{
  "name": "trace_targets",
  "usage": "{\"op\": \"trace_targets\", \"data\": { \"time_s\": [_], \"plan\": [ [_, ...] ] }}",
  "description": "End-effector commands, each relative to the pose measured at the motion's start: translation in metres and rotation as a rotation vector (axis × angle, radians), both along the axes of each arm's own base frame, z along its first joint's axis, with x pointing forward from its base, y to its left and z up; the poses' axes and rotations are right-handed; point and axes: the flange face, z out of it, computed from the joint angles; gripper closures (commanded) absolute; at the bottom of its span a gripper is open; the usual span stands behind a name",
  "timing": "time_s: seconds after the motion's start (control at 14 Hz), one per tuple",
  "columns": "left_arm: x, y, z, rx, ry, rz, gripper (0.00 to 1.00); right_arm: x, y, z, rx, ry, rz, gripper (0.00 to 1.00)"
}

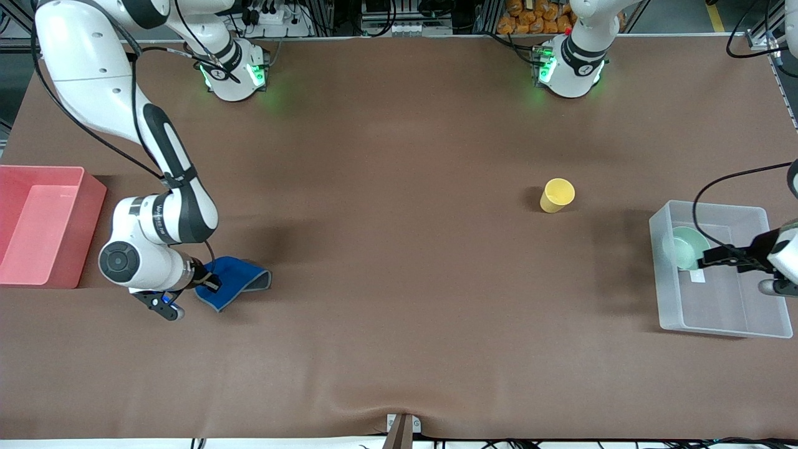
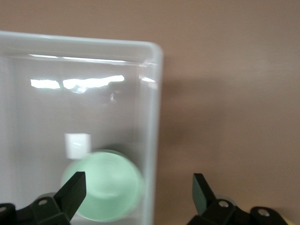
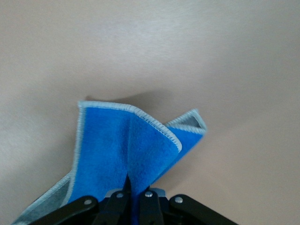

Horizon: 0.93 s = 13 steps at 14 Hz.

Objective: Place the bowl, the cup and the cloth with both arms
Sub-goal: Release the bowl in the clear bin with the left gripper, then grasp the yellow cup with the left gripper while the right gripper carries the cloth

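The mint green bowl (image 1: 686, 246) (image 2: 105, 187) lies inside a clear plastic bin (image 1: 711, 209) (image 2: 93, 47), against the bin wall that faces the cup. My left gripper (image 1: 723, 255) (image 2: 139, 183) hangs open over that wall and the bowl, holding nothing. The yellow cup (image 1: 557, 195) stands upright on the table, apart from both grippers. My right gripper (image 1: 209, 279) (image 3: 136, 190) is shut on a raised fold of the blue cloth (image 1: 240, 280) (image 3: 117, 145), down at the table toward the right arm's end. The cloth's grey edge curls up.
A red bin (image 1: 87, 237) stands at the right arm's end of the table, beside the cloth. A small white label (image 1: 697, 276) (image 2: 77, 144) lies in the clear bin next to the bowl. The brown table mat (image 1: 399, 280) is bare between cloth and cup.
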Motion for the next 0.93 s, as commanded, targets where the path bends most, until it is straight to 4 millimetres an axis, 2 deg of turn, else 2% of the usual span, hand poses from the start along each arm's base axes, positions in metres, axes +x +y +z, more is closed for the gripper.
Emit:
{"op": "trace_targets", "data": {
  "time_s": [0.0,0.14,0.29,0.36,0.5,0.71,0.86],
  "plan": [
    [-0.007,-0.065,0.028,0.037,0.046,0.066,0.0,-0.005,-0.003,0.055,-0.085,0.073,0.029,1.0],
    [-0.006,-0.126,0.028,0.042,0.07,0.118,0.0,-0.007,-0.004,0.091,-0.09,0.116,0.047,1.0],
    [-0.017,-0.161,0.016,0.052,0.109,0.101,0.0,-0.011,-0.009,0.14,-0.081,0.132,0.083,1.0],
    [-0.026,-0.171,0.01,0.055,0.126,0.085,0.0,-0.016,-0.013,0.164,-0.073,0.149,0.105,1.0],
    [-0.046,-0.184,-0.005,0.066,0.163,0.06,0.0,-0.026,-0.025,0.193,-0.048,0.196,0.172,1.0],
    [-0.077,-0.202,-0.016,0.089,0.188,0.032,0.0,-0.038,-0.052,0.22,-0.013,0.214,0.223,1.0],
    [-0.101,-0.212,-0.032,0.106,0.199,0.018,0.0,-0.046,-0.06,0.236,-0.002,0.213,0.244,1.0]
  ]
}}
